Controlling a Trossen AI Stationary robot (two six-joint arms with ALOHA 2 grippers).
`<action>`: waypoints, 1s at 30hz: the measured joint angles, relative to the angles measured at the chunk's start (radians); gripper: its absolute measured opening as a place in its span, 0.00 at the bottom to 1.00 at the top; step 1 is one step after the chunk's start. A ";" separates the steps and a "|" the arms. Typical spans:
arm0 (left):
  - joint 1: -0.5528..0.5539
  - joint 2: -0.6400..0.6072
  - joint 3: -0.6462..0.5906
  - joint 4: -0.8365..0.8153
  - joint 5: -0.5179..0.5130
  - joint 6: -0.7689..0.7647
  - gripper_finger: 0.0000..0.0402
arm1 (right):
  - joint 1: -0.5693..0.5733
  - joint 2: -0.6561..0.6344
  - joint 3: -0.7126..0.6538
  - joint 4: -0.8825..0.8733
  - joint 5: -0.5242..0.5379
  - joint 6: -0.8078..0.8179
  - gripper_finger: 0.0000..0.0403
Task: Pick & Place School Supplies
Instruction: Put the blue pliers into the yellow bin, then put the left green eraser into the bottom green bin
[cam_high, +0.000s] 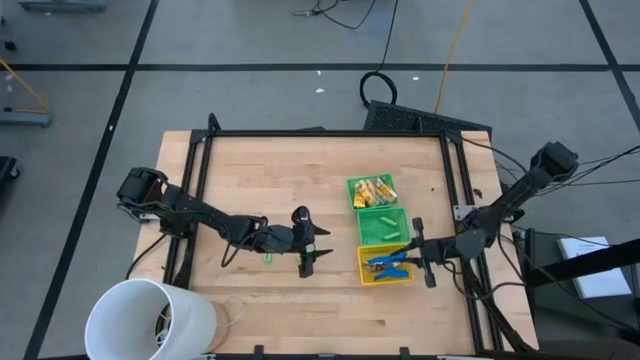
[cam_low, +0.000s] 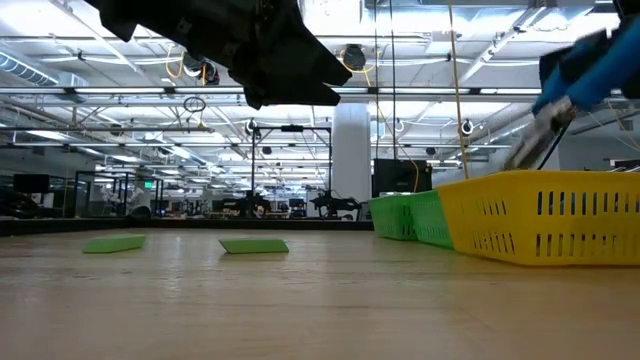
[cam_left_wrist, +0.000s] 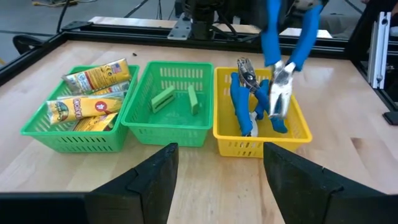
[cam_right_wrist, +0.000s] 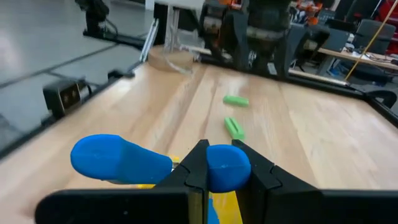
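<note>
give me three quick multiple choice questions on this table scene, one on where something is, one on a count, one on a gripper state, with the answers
1. Where does the blue-handled plier-like tool held by the right gripper hang?
A. over the yellow plastic bin
B. over the large white cup
C. flat on the bare wood

2. How many short bright-green pieces lie loose on the wooden table, outside the bins?
A. none
B. two
C. five

3. What is the left gripper's state?
A. shut on a yellow-tan wrapped block
B. shut on a green piece
C. open, holding nothing

Answers:
1 A: the right gripper pinches one blue handle of the plier-like tool above the yellow plastic bin.
2 B: two short bright-green pieces lie on the wooden table.
3 C: the left gripper shows its fingers apart with nothing between them.
</note>
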 joint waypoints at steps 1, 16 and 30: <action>0.000 0.000 0.000 0.000 0.000 0.000 0.60 | 0.000 0.001 -0.016 0.009 0.000 -0.001 0.09; 0.006 0.000 0.000 0.000 0.000 0.010 0.60 | -0.068 0.189 -0.066 0.190 -0.033 0.020 0.09; 0.010 0.000 0.000 -0.024 0.002 0.008 0.60 | -0.068 0.197 -0.066 0.191 -0.050 0.117 0.42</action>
